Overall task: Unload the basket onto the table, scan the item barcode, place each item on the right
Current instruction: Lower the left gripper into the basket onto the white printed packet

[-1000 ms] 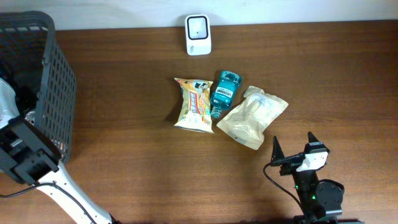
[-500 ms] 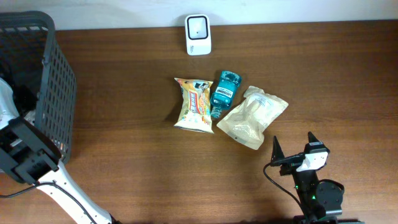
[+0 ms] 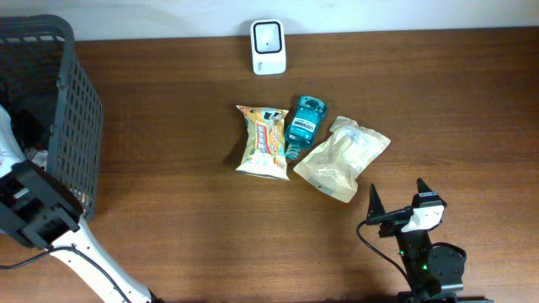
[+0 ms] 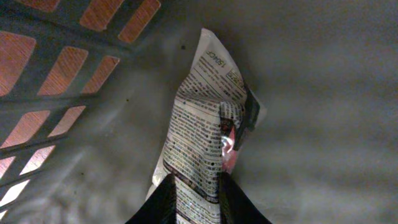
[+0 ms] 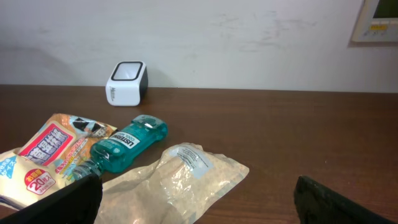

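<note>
Down in the basket [image 4: 323, 93], a crumpled fine-print packet [image 4: 200, 134] lies below narrow left fingers [image 4: 163, 202]; right fingers [image 5: 65, 200] gape empty.

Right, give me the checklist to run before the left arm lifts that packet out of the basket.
1. Packet sits between the fingers of the left gripper: no, it lies below the fingertips.
2. Grip firm enough to lift: cannot tell.
3. Barcode found on the packet: cannot tell, only small print shows.
4. Basket open at the top for lifting out: ok.
5. Scanner upright and uncovered: ok.
6. Right gripper open, empty and well away from the scanner: ok.
</note>
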`<state>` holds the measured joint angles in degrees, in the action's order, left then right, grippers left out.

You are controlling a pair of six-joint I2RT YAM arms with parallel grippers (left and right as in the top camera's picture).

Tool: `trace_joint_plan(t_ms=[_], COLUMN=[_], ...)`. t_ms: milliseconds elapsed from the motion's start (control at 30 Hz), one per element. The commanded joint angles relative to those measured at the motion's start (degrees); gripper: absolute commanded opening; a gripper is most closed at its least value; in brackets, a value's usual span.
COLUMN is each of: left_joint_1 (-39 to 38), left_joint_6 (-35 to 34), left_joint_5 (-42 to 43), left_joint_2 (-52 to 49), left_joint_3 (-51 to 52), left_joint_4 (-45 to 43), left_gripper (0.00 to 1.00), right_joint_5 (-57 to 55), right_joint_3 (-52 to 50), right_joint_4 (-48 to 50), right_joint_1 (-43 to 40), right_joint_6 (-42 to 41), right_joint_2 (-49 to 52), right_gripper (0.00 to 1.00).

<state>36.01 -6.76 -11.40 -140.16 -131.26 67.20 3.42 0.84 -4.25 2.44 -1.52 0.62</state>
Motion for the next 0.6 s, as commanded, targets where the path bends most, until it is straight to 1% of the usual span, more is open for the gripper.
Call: trace_joint_plan(t_ms=[0,267,300,333,367,567], left_joint_1=[-0.02,0.26,0.26,0.26,0.26,0.26], left_joint_6=[-0.07,-0.07,-0.07,-0.07,-0.07,-0.07], left_joint_5=[-0.22,-0.46,-0.44,-0.46,-0.46,-0.46], left_joint_2=[1.33,1.31,1.31,1.31,1.31,1.22], left_joint_3=[-1.16,-0.76,-0.68,-0.42,-0.11,-0.04], left_joint_4=[1.03,1.01,1.01,0.83,0.72,0.57], left_gripper=[0.19,0.19,0.16,0.09,0.0,0.0], right_joint_5=[-0.68,-0.7,-0.7,-0.68,-0.68,-0.7], right_joint_3=[-0.52,-0.52,-0.52,-0.52,-0.52,-0.52], right_joint_4=[-0.02,-0.02,-0.02,-0.02,-0.02,-0.02], right_joint_1=[-0.26,-0.26,-0.26,-0.26,-0.26,-0.26], right_joint_6=[-0.22,-0.22,-0.22,-0.22,-0.22,-0.22], right_joint_2=[-0.42,-0.42,-0.42,-0.42,-0.42,-0.42], right_gripper=[0.98,0.98,0.98,0.99,0.98,0.98])
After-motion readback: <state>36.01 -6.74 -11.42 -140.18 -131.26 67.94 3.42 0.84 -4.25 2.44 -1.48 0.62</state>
